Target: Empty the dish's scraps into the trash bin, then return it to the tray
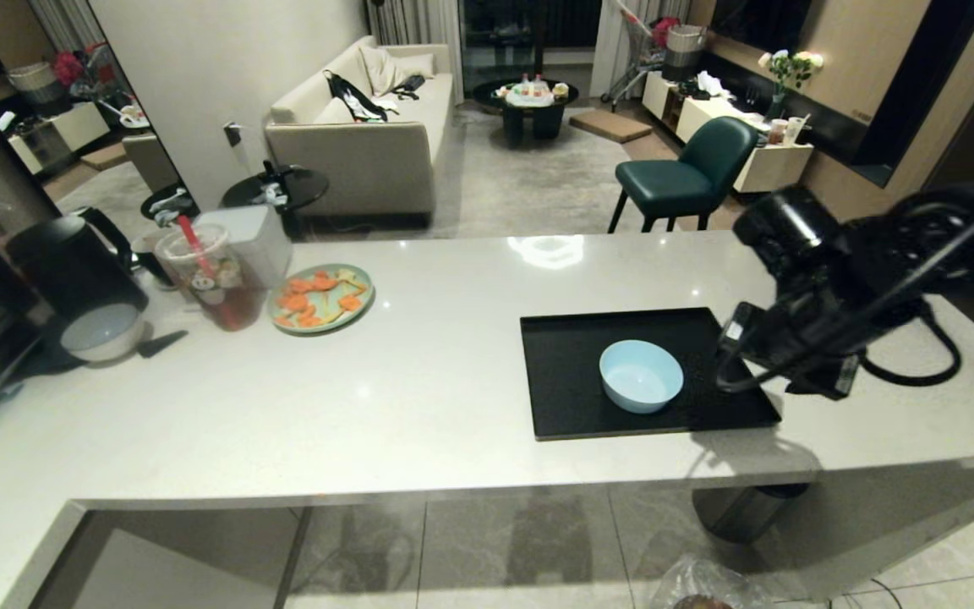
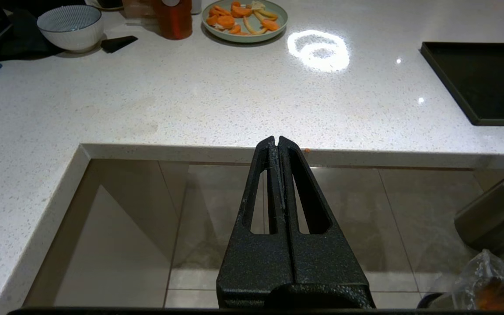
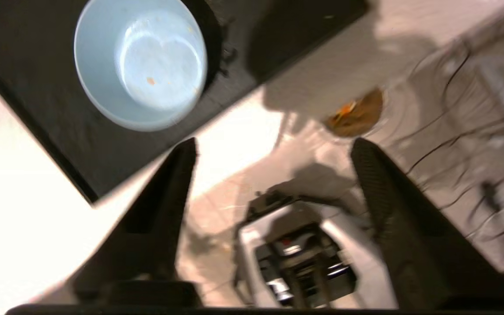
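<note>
The dish (image 1: 640, 375), a small light-blue bowl, stands upright on the black tray (image 1: 563, 397) at the counter's right. In the right wrist view the dish (image 3: 140, 65) holds only tiny specks. My right arm (image 1: 800, 338) hangs over the tray's right edge, apart from the dish. My right gripper (image 3: 274, 144) is open with nothing between its fingers. On the floor below, the trash bin (image 3: 357, 113) with its clear liner holds orange and brown scraps (image 3: 348, 108). My left gripper (image 2: 277, 140) is shut and parked in front of the counter edge.
A pale-green plate (image 1: 322, 298) of carrot slices, a drink cup (image 1: 212, 275), a white bowl (image 1: 102, 331) and a black kettle (image 1: 73, 262) crowd the counter's far left. A steel cylinder (image 1: 741, 512) stands on the floor under the counter by the trash bin (image 1: 698, 589).
</note>
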You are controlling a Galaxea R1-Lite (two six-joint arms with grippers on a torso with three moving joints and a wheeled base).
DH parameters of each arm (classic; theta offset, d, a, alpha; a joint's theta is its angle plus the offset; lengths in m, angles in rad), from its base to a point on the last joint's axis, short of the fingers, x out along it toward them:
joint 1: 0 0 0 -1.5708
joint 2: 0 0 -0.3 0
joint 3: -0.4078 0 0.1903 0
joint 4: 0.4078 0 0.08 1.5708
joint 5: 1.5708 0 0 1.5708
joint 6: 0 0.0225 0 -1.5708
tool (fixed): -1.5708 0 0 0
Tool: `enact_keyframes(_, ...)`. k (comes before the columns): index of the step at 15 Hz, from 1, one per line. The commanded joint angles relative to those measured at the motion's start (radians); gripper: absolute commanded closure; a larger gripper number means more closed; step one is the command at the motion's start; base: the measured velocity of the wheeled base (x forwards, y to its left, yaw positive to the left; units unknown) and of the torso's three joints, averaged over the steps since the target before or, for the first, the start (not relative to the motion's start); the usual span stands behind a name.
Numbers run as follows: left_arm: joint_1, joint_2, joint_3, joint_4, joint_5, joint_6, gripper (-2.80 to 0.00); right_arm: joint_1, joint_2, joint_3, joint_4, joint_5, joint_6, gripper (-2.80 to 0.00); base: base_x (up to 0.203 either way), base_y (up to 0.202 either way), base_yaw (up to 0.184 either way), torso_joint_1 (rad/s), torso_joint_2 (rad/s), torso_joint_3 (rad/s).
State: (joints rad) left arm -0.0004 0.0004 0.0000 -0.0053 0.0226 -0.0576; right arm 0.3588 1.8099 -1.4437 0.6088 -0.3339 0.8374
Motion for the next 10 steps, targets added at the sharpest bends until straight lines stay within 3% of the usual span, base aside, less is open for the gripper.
enact_keyframes(1,0.0,0.001,0.0,-0.001,0.0,-0.001,0.0,0.003,-0.295,0.176,-0.019,-0.009,-0.123,0.0,0.0,0.0,0.0,0.0,0.0,0.0)
enact_keyframes(6,0.0,0.001,0.0,-0.001,0.0,-0.001,0.0,0.002,-0.852,0.628,-0.14,-0.016,-0.458,0.0,0.0,0.0,0.0,0.0,0.0,0.0)
enact_keyframes(10,0.0,0.001,0.0,-0.001,0.0,-0.001,0.0,-0.098,-1.147,1.005,-0.498,-0.012,-0.672,0.0,0.0,0.0,0.0,0.0,0.0,0.0)
